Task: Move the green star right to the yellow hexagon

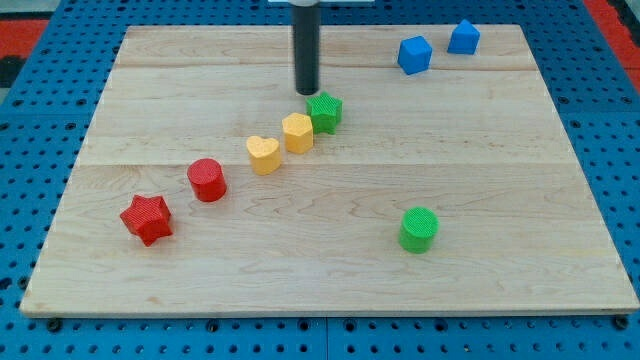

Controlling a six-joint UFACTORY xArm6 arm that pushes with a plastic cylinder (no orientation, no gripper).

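The green star (325, 111) lies near the board's upper middle, touching the right side of the yellow hexagon (298, 132). My tip (306, 92) stands just above and slightly left of the green star, very close to its upper-left edge. A yellow heart (264, 154) sits close to the hexagon's lower left.
A red cylinder (208, 179) and a red star (147, 219) continue the diagonal line toward the lower left. A green cylinder (418, 229) sits at lower right. A blue cube (414, 54) and another blue block (463, 37) lie at the top right. The wooden board (500, 150) rests on blue pegboard.
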